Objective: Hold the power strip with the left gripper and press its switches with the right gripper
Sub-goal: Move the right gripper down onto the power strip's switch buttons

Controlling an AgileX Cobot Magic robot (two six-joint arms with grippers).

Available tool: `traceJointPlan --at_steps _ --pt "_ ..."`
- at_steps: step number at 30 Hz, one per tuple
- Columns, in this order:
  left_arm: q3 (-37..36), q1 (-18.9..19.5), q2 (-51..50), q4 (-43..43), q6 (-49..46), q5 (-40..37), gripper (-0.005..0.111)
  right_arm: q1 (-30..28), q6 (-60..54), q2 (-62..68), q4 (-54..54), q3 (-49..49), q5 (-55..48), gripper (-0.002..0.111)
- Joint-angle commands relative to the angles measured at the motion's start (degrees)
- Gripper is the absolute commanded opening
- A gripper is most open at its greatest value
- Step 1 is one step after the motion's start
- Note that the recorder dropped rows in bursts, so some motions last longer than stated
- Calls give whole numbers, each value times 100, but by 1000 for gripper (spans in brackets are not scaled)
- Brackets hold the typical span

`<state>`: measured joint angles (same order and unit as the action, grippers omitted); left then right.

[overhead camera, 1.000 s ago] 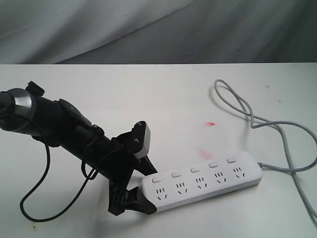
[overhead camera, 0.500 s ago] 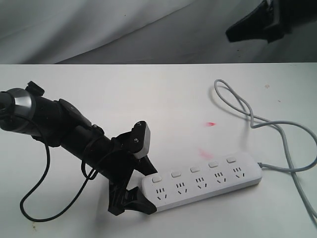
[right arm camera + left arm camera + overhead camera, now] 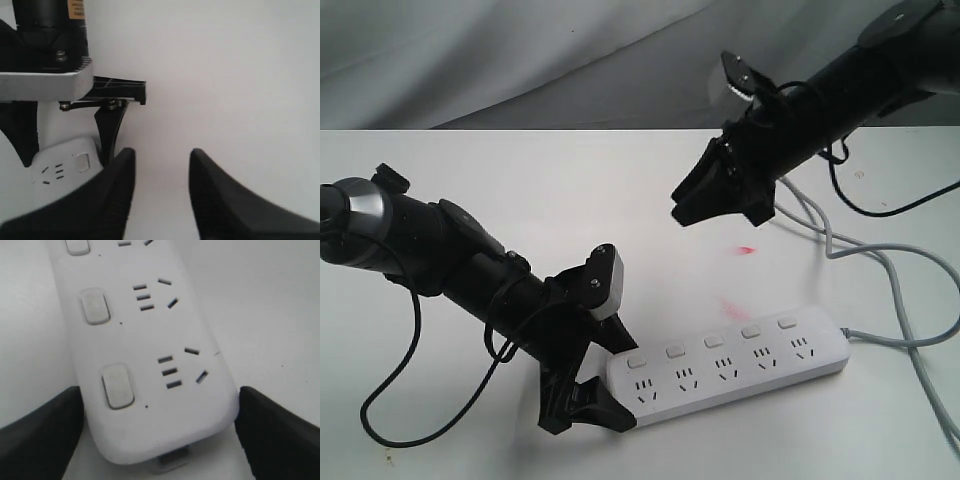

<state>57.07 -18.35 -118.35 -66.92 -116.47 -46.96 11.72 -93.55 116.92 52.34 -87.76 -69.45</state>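
The white power strip (image 3: 730, 365) lies slanted on the table, its grey cord (image 3: 840, 240) looping off to the back right. Its switches (image 3: 713, 341) form a row above the sockets. My left gripper (image 3: 612, 378) is shut across the strip's left end, one finger on each long side. In the left wrist view the black fingers (image 3: 40, 435) press both edges of the strip (image 3: 150, 365), with the end switch (image 3: 118, 386) close by. My right gripper (image 3: 680, 205) hangs open in the air behind the strip. Nothing sits between its fingers (image 3: 161, 155).
Small red marks (image 3: 747, 249) stain the white table between the right gripper and the strip. A black cable (image 3: 390, 400) loops below the left arm. A grey cloth backdrop (image 3: 520, 60) hangs behind the table.
The right arm has come in from the upper right and moved down and left over the table. The left gripper and the strip have not moved.
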Motion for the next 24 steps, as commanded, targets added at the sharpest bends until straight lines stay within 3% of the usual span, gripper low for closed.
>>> traceJointPlan --at_steps 1,14,24 --pt "-20 -33 22 27 -57 197 30 231 -293 209 3 -29 150 58" --pt "-20 -33 22 27 -57 197 30 315 -760 351 536 -29 189 61" --pt "-20 -33 22 27 -57 197 30 315 -179 351 535 -7 192 61"
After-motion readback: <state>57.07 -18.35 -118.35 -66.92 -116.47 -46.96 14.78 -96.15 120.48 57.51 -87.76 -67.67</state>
